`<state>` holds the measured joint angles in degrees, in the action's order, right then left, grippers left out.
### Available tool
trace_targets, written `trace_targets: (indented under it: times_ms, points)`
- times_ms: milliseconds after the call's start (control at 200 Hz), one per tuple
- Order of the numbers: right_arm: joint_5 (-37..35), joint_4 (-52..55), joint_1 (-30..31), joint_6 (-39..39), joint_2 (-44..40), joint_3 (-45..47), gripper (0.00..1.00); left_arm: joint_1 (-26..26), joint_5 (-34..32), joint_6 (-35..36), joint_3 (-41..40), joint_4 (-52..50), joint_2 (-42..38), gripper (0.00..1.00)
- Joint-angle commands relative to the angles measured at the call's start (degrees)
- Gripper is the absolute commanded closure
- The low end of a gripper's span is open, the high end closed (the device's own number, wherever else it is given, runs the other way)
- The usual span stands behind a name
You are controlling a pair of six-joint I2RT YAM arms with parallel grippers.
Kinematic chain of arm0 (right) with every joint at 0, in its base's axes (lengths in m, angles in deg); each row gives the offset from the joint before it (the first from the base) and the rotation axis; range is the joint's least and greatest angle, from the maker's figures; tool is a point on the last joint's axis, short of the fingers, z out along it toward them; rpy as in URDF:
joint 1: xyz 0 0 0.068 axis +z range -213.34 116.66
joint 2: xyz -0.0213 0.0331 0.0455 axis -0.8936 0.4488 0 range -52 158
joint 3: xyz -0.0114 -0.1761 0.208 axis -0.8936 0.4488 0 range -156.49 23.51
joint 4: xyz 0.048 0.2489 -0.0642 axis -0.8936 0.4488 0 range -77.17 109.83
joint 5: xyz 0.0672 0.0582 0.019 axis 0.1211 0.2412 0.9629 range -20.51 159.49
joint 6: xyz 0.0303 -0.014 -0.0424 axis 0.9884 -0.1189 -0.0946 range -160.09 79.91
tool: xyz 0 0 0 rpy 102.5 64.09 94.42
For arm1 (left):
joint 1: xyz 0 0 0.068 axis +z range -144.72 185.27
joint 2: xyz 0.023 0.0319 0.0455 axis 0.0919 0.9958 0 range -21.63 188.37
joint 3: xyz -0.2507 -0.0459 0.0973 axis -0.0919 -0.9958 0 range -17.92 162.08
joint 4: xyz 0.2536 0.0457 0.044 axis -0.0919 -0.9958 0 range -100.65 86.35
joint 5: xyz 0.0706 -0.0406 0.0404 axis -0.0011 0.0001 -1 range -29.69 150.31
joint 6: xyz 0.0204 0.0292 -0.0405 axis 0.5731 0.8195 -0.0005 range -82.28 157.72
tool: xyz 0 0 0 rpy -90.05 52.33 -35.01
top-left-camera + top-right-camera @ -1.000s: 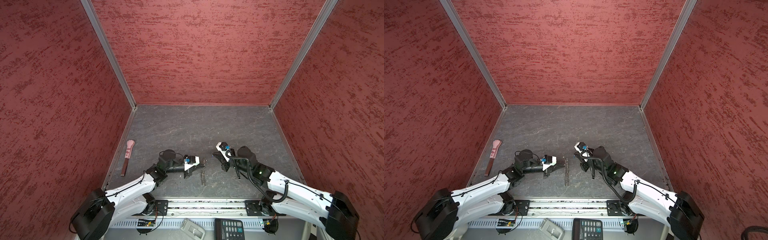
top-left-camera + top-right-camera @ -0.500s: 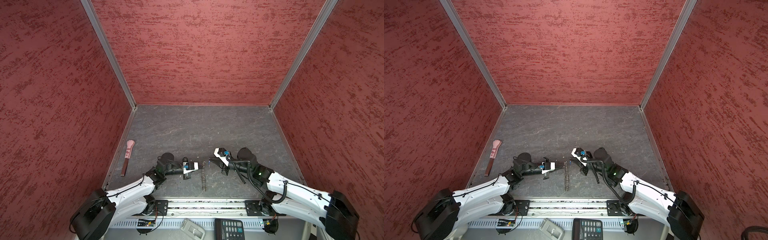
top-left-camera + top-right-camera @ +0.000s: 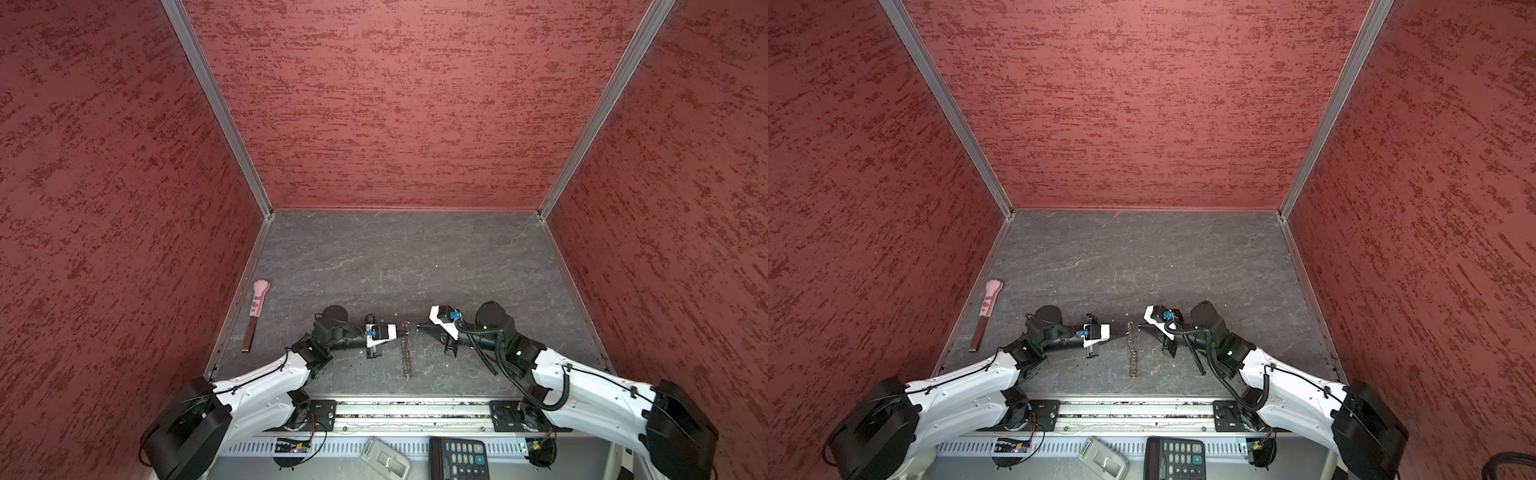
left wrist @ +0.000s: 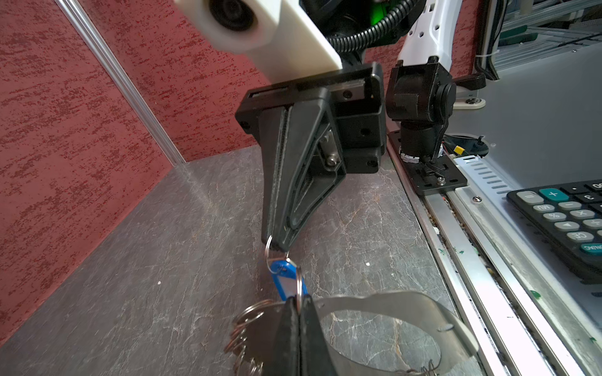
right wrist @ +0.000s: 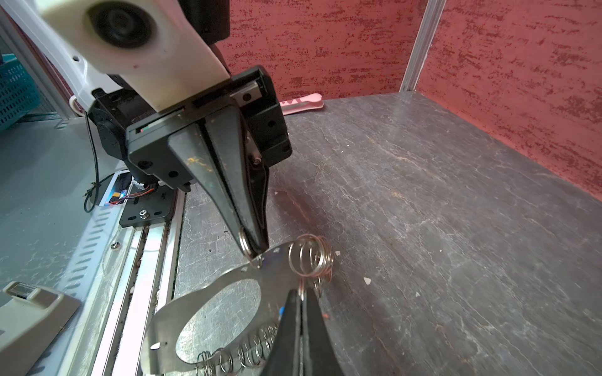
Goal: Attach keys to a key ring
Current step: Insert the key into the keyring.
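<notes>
The key ring [image 4: 391,298] is a thin hoop held up in the air by my left gripper, with a row of silver links [image 5: 247,353] along it; in both top views it shows edge-on [image 3: 407,357] [image 3: 1133,357]. My left gripper [image 4: 297,298] is shut on a silver ring [image 5: 243,242] at the hoop's edge. Facing it tip to tip, my right gripper [image 5: 301,293] is shut on the tiny ring [image 4: 270,250] of the keys, a blue tag [image 4: 286,276] hanging between both tips. In the right wrist view the tag is almost hidden behind my finger.
A pink paw-tipped stick [image 3: 257,307] lies by the left wall. A metal rail [image 3: 407,409] runs along the front edge, with a calculator [image 3: 459,457] and a grey device [image 3: 384,459] beyond it. Red walls close in three sides.
Both gripper tips have come together at the far end of the key ring. The right gripper has lowered and swung level; the key ring has shifted slightly toward the front.
</notes>
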<state>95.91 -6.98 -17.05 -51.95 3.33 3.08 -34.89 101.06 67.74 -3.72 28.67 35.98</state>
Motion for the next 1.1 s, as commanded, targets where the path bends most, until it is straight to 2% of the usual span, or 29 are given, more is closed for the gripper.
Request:
trace_targets:
  times_ms: [0,496,1092]
  points:
    - [2.2,-5.5,-0.1,-2.3,-1.4,1.5,1.00,0.5,2.8,-1.6,0.1,2.0,0.5,1.00]
    - [7.7,-12.1,-0.1,-7.7,-2.6,5.5,1.00,1.7,9.0,-2.5,2.0,-0.2,3.3,1.00]
    - [12.8,-14.0,0.0,-8.9,-2.1,6.2,1.00,1.6,10.4,-2.9,2.5,-0.1,4.5,1.00]
